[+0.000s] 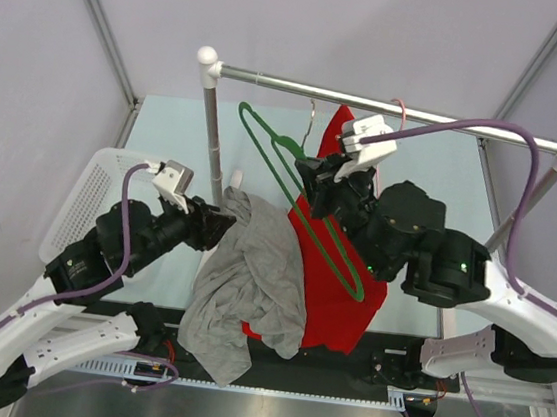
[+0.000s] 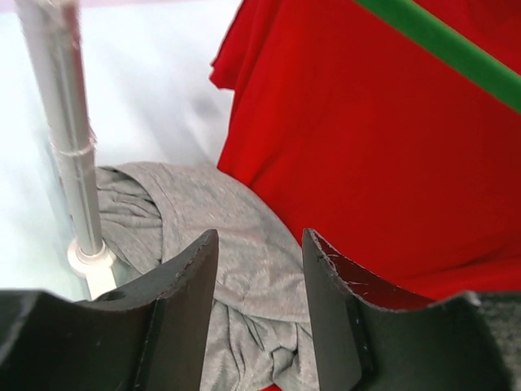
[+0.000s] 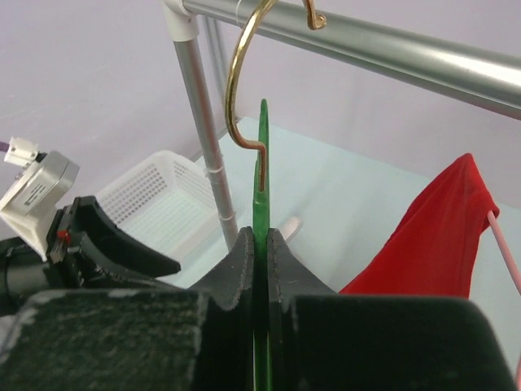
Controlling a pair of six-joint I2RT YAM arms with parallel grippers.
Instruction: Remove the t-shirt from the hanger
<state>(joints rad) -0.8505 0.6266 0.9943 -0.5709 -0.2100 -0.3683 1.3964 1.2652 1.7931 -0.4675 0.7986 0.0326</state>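
Your grey t-shirt [image 1: 250,286] is off the green hanger [image 3: 264,204], heaped on the counter [image 1: 176,136] with its long axis running far to near, overlapping the red t-shirt [image 1: 334,295] on its right. Your left end effector [image 2: 259,244] hovers at its far end, fingers apart, the cloth well below them. Your right end effector [image 1: 310,177] is clamped on the hanger, which slants from far left to near right.

A robot lab cell: plain lilac wall panels [image 1: 330,23] and metal struts [image 1: 100,22] rise behind the clothes rail [image 1: 273,81], two mounted arms [image 1: 518,311] before it.
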